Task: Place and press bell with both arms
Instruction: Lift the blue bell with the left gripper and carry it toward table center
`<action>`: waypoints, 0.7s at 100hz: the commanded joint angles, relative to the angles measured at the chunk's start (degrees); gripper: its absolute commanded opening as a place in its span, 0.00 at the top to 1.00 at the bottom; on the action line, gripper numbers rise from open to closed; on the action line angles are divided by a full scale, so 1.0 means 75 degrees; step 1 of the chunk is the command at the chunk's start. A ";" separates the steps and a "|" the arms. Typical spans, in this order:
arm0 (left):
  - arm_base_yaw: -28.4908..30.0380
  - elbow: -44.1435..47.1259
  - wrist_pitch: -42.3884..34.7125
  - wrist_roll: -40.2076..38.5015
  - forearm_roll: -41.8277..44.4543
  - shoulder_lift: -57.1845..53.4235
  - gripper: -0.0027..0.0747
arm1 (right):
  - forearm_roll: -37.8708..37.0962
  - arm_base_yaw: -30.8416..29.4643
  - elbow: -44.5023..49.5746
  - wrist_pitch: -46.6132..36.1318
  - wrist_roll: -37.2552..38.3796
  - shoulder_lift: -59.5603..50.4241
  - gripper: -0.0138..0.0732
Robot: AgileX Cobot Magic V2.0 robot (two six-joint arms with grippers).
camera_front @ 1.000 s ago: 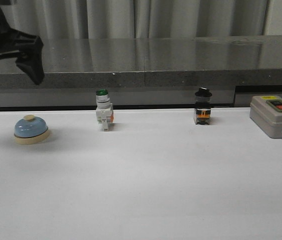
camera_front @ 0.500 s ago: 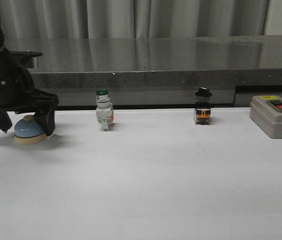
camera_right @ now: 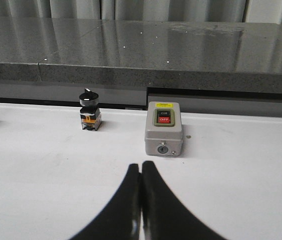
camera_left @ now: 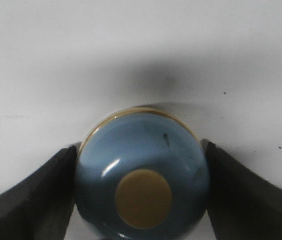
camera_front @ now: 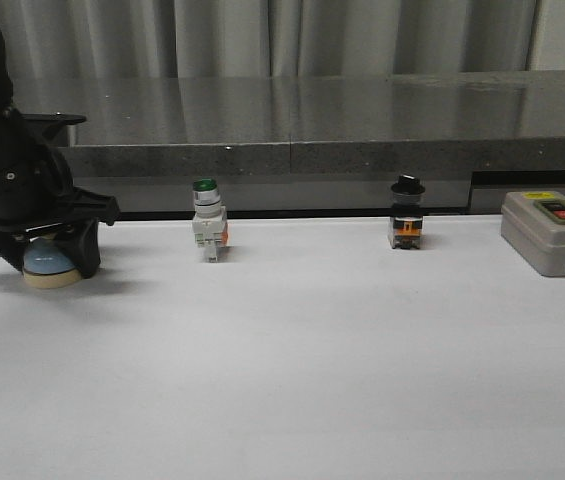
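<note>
Right between the two fingers of the left gripper (camera_left: 141, 200) sits the bell (camera_left: 141, 172), a shiny blue dome with a cream button on top. One finger (camera_left: 36, 195) is against one side of the dome and the other is against the far side, so the gripper looks closed around the bell. The bell seems to be resting on the white table (camera_front: 312, 360), with its cream base showing under the arm (camera_front: 7, 150).

To do this step well, the fingers should squeeze low on the round dome, because a smooth dome can slip out. A slow, straight lift would help keep it level.

Off to the gripper's side stand a green-capped switch (camera_front: 207, 228), then a black-capped switch (camera_front: 406, 222), then a grey on-off box (camera_front: 550, 230).

The right gripper (camera_right: 141, 200) is pressed shut and holds nothing. It hangs over bare table, with the grey box ahead of it, well apart from the bell.
</note>
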 commanded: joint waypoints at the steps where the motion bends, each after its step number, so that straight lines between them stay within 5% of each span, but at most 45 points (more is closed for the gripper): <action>1: -0.0054 -0.0191 -0.0207 -0.0018 -0.0056 -0.0490 0.70 | -0.0042 -0.0048 -0.0117 -0.0693 -0.0032 -0.0133 0.91; 37: -0.0539 -0.0191 0.0431 0.0179 -0.0016 -0.2249 0.73 | -0.0042 -0.0048 -0.0117 -0.0693 -0.0032 -0.0133 0.91; 70: -0.2247 -0.0191 0.0487 0.0380 -0.0083 -0.2736 0.73 | -0.0042 -0.0048 -0.0117 -0.0693 -0.0032 -0.0133 0.91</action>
